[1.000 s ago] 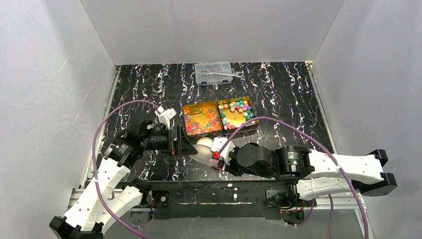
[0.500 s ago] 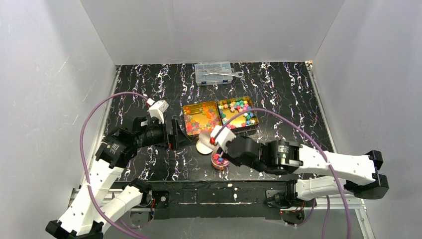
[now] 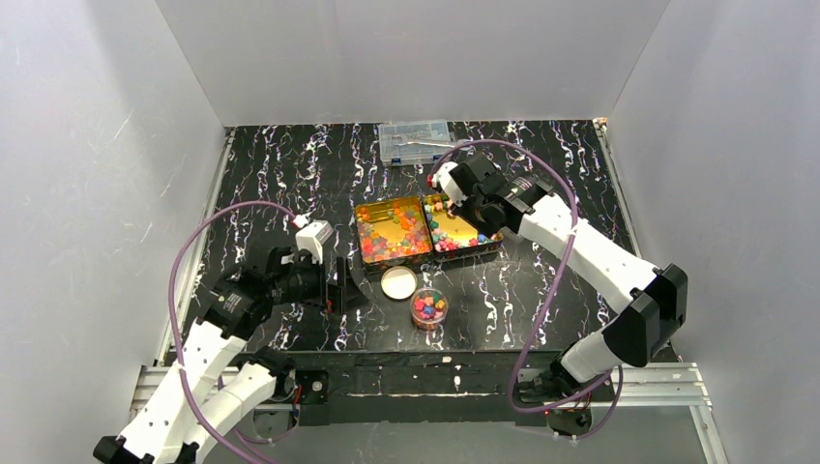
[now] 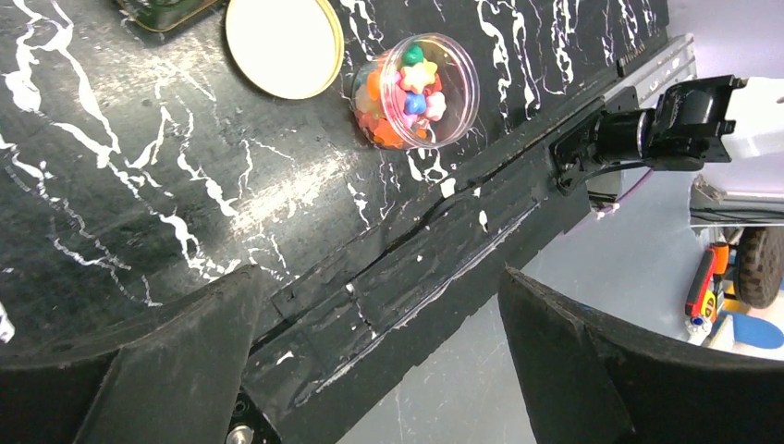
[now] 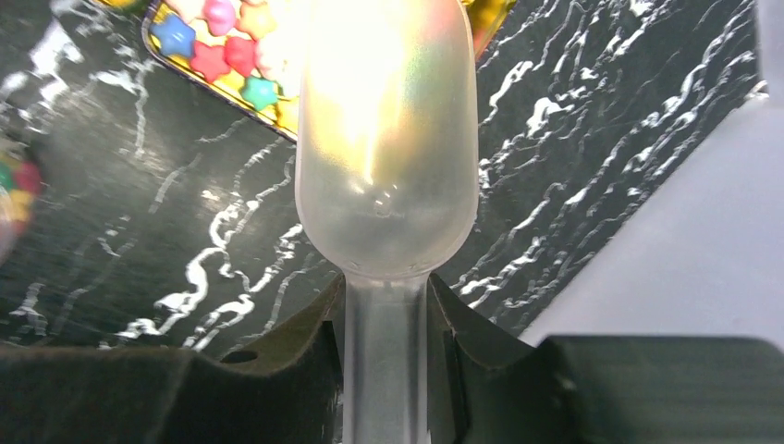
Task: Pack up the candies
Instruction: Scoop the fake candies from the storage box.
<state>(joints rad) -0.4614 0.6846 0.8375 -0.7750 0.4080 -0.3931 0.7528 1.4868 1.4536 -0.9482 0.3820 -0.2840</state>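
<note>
Two gold tins hold the candies: glossy red, orange and yellow ones [image 3: 391, 232] on the left, pastel ones [image 3: 451, 236] on the right. Pastel pieces [image 5: 226, 55] also show at the top left of the right wrist view. My right gripper [image 3: 462, 205] hovers over the pastel tin, shut on the handle of a translucent scoop [image 5: 386, 139] whose bowl looks empty. A small clear cup [image 3: 429, 308] with mixed candies [image 4: 413, 85] stands near the front edge, beside a round cream lid [image 3: 398, 282]. My left gripper [image 3: 346, 282] is open, left of the lid and holding nothing.
A clear compartment box [image 3: 416, 142] with a wrench sits at the back of the black marbled table [image 3: 541, 184]. White walls close in three sides. The table's front edge and rail [image 4: 518, 157] run just past the cup.
My right arm has swung with the scoop from beside the cup up to over the pastel tin. The cup now stands uncovered. My left gripper has shifted slightly to the left.
</note>
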